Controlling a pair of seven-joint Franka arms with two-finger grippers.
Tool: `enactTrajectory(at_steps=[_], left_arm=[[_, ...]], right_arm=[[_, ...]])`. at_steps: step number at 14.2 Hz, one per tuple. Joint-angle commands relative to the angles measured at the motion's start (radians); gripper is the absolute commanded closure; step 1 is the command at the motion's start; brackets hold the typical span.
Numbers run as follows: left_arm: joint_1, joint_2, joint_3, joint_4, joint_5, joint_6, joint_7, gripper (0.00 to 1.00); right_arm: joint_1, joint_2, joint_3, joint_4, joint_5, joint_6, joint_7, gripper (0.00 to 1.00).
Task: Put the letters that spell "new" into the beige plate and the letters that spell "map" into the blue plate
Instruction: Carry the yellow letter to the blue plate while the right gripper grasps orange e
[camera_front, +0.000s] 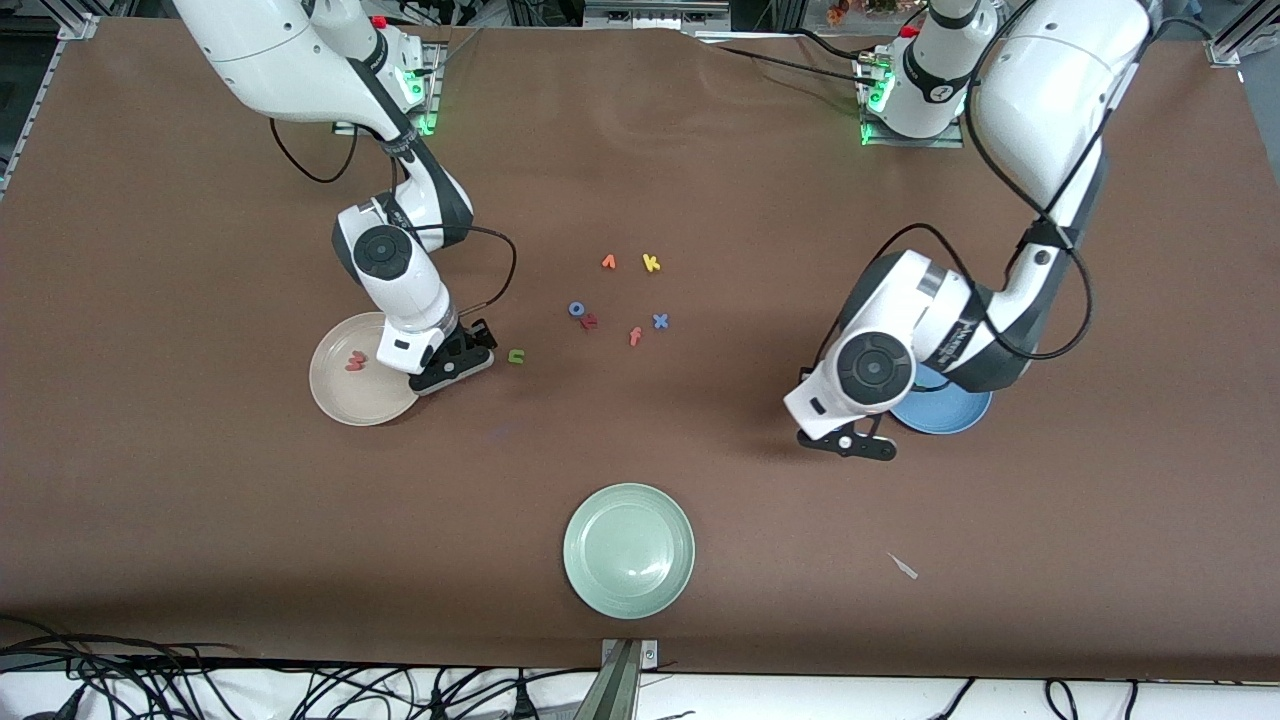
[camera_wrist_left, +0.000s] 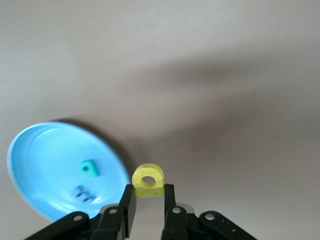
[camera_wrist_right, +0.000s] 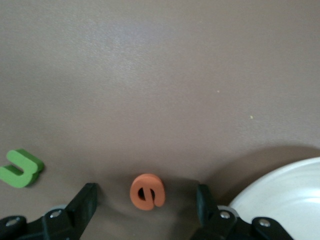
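between right gripper (camera_wrist_right: 145, 200) jaws, flat orange e (camera_wrist_right: 147, 191), seemingly ungripped

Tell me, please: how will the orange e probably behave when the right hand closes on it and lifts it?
The orange e lies flat on the table between the open right hand's fingers; it looks thick, matte and foam-like, so probably light, slightly squashy and not slippery. Lying so low, it may slide or tip up before it is gripped.
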Motion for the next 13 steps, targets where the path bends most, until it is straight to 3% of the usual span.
enactTrajectory(at_steps=[1, 2, 5, 10, 13], left_arm=[[0.131, -0.123, -0.057, -0.183, -0.012, 0.019, 0.107, 1.00], [0.188, -0.122, -0.088, -0.206, -0.009, 0.023, 0.150, 1.00], [0.295, -0.123, -0.096, -0.324, 0.009, 0.152, 0.229, 1.00], [0.357, -0.088, -0.094, -0.361, 0.125, 0.252, 0.244, 1.00], [0.365, -0.073, -0.093, -0.363, 0.126, 0.286, 0.256, 1.00]], right_arm=[[-0.006, -0.023, 0.001, -0.036, 0.011, 0.010, -0.020, 0.21], [-0.006, -0.021, 0.001, -0.036, 0.011, 0.010, -0.009, 0.24], [-0.006, -0.018, 0.003, -0.034, 0.014, 0.012, -0.003, 0.44], [-0.006, -0.014, 0.004, -0.030, 0.015, 0.013, 0.000, 0.72], [-0.007, -0.027, 0.004, -0.011, 0.015, -0.008, -0.018, 0.75]])
